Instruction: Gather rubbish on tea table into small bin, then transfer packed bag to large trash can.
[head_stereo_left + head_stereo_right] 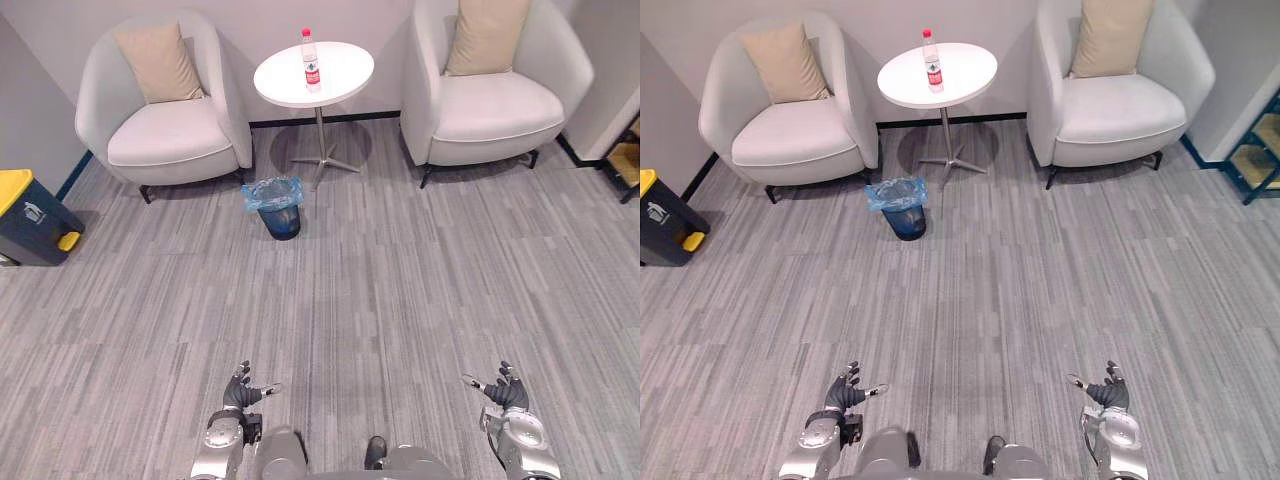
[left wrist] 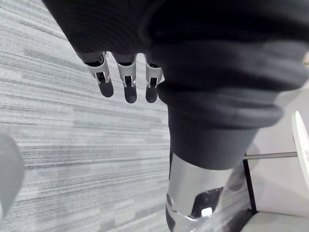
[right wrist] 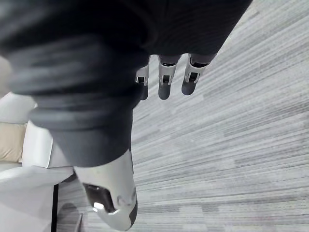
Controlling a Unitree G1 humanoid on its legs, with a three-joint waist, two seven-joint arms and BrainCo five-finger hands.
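Rubbish means one bottle [image 1: 311, 58] standing upright on the tea table [image 1: 340, 85], with the small bin [image 1: 277, 207] on the floor just in front of the table and the large trash can [image 1: 30, 215] far off to the table's left. Left hand [image 1: 243, 390] and right hand [image 1: 500, 388] hang far from the table, fingers loose, holding nothing. That tall bottle could tip and roll off if a finger bumps it. Eye views show the whole room, while wrist views show the fingers up close over carpet

Two armchairs [image 1: 170, 145] [image 1: 500, 110], two cushions [image 1: 160, 62] [image 1: 487, 35], one table [image 1: 345, 68], one bottle [image 1: 311, 60], two bins [image 1: 275, 207] [image 1: 30, 215]
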